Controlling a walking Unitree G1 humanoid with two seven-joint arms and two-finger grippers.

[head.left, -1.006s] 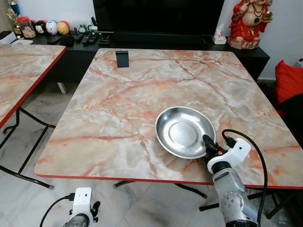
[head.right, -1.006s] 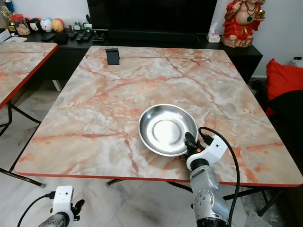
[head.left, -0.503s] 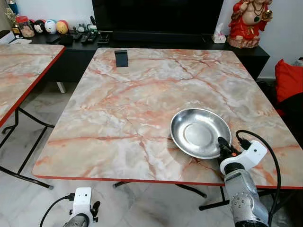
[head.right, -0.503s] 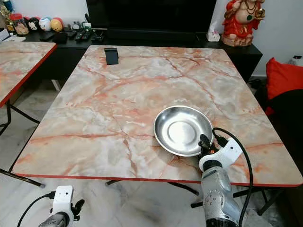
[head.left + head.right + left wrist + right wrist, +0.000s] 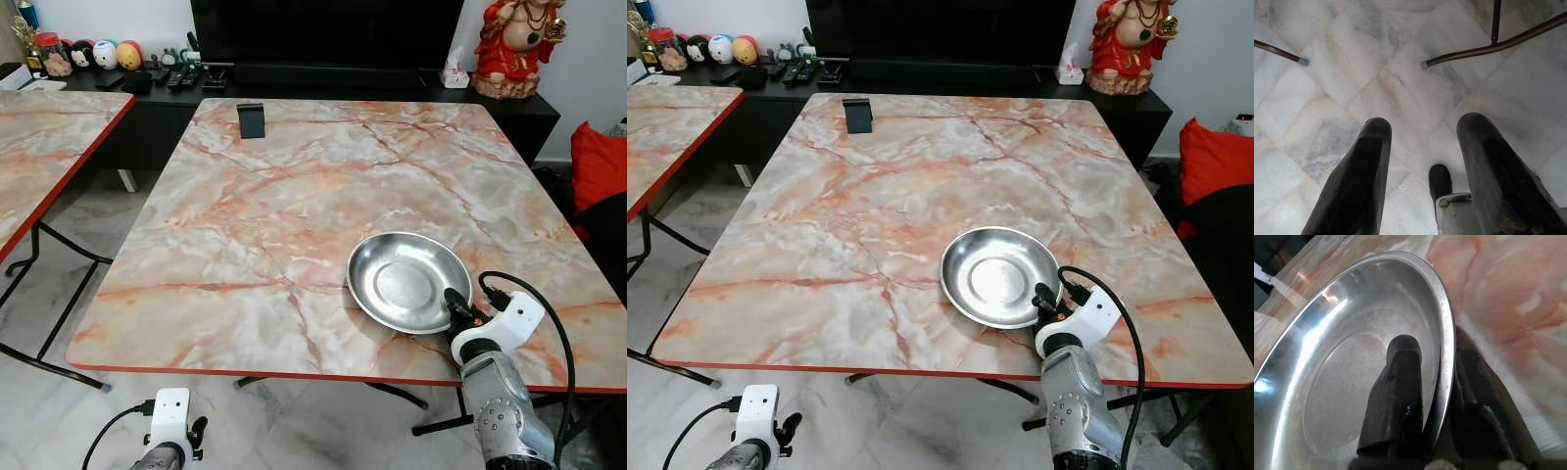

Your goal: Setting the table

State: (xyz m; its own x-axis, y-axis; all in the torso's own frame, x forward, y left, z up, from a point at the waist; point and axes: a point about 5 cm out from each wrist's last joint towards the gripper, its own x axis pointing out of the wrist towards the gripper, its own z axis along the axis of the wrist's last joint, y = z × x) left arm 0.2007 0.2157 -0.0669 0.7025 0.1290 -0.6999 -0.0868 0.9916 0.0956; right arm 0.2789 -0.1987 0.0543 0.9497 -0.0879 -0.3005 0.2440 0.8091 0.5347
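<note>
Where the right hand (image 5: 1437,382) grips: one steel plate (image 5: 409,281), one table (image 5: 245,235).

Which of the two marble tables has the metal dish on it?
The nearer pink marble-patterned table: the round silver metal dish sits there, pinched by the right gripper.

The right gripper (image 5: 453,299) covers a bit of the near rim of the metal plate (image 5: 407,279). In the right wrist view one black finger (image 5: 1400,382) lies inside the plate and the other sits under the rim, so its tip is hidden. The plate's far side runs off the picture's edge there.

Behind the marble table (image 5: 274,196), the red statue (image 5: 513,44) is cut off at the top. The little things on the dark shelf (image 5: 118,59) include remote controls, a jar and round toy figures. The second table (image 5: 39,147) left of the marble table is cut off, and so is the red cushion (image 5: 598,162) on its right.
</note>
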